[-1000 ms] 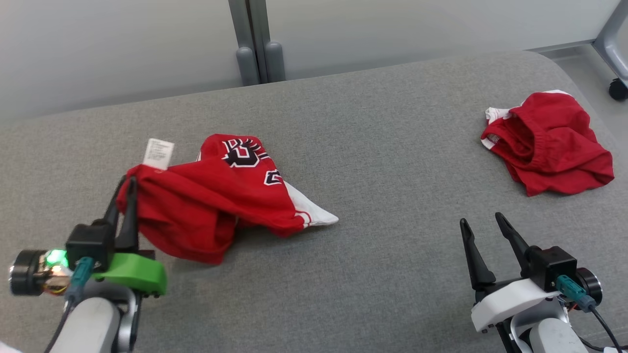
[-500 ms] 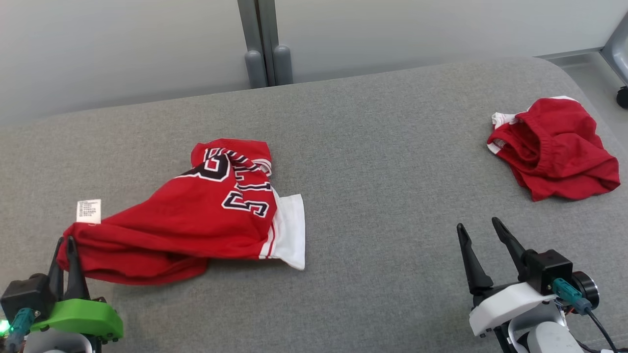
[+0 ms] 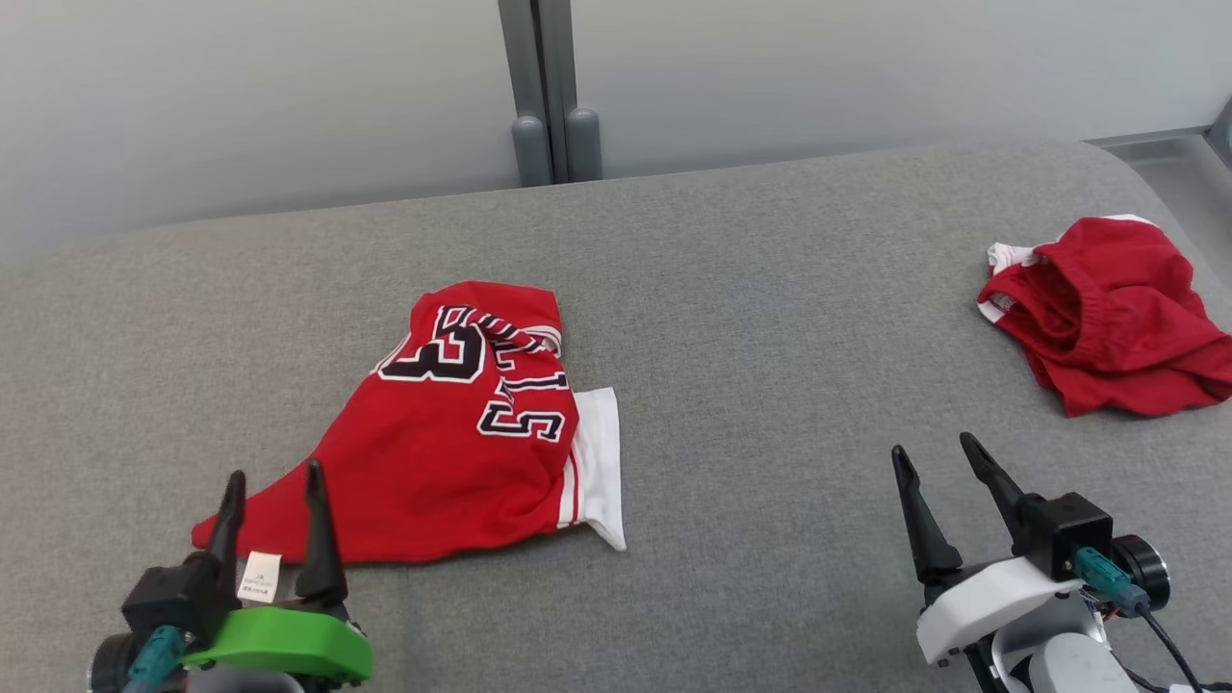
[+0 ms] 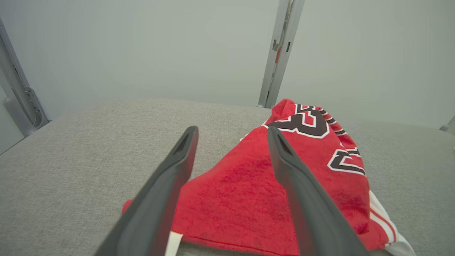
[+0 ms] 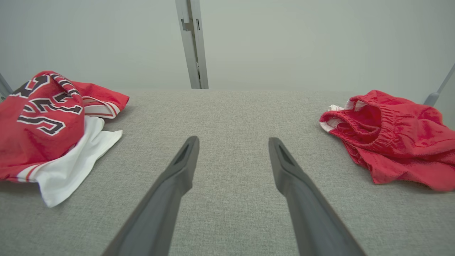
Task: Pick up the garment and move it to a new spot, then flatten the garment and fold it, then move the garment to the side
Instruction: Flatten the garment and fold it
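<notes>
Both the left gripper (image 3: 273,470) and right gripper (image 3: 932,445) stand spread, empty; near the cushion's (image 3: 770,337) front-left corner the crumpled jersey (image 3: 452,452) may bunch if dragged one-handed

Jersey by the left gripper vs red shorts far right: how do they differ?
The jersey has black-and-white lettering and a white panel; the shorts are unlettered, with a gathered waistband. The jersey lies crumpled and folded over on itself; the shorts sit bunched. Both are red and lie on the grey surface.

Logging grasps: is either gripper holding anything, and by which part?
Nothing is held: left gripper open over a corner of the jersey, right gripper open and empty.
</notes>
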Robot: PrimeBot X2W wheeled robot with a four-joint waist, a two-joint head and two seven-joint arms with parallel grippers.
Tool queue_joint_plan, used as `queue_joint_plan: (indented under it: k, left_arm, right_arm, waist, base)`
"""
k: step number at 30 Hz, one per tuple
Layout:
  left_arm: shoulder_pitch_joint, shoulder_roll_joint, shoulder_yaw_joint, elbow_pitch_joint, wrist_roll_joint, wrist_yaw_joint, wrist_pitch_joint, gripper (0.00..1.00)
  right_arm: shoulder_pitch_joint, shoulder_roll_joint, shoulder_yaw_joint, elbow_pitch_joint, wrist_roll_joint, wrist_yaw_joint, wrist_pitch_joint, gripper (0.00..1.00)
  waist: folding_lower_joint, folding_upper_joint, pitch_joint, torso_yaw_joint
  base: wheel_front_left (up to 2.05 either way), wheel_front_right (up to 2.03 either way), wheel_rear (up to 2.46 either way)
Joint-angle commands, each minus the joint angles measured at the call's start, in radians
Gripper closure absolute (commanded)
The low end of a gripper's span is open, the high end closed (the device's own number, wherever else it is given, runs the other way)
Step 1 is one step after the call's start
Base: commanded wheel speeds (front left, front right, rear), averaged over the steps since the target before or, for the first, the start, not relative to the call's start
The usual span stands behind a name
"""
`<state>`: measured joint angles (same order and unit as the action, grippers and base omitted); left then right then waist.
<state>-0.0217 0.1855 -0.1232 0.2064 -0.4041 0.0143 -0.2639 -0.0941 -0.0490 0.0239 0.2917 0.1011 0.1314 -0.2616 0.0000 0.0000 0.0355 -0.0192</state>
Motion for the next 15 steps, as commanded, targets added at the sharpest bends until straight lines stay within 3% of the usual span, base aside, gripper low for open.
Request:
queue_joint_plan:
  k: [1,8,15]
  left_arm:
    - [0.016,-0.018,-0.01,-0.006,0.015,-0.009,0.0,0.0]
    - [-0.024,-0.096,-0.088,-0.014,0.05,-0.056,0.0,0.0]
    - [-0.06,-0.126,-0.136,-0.012,0.057,-0.077,0.0,0.0]
  right_arm:
    - [-0.02,-0.003,0.005,0.009,-0.008,-0.001,-0.005,0.0]
    - [-0.206,-0.003,0.087,0.167,-0.071,-0.001,0.003,0.0]
    - [-0.425,-0.004,0.161,0.395,-0.099,-0.002,0.049,0.0]
  waist:
    - [0.0,0.0,-0.003,0.025]
    - [0.0,0.0,0.045,0.14]
    - [0.0,0.0,0.1,0.267]
  base:
    - [0.0,0.0,0.0]
    - [0.0,0.0,0.0]
    - [0.0,0.0,0.0]
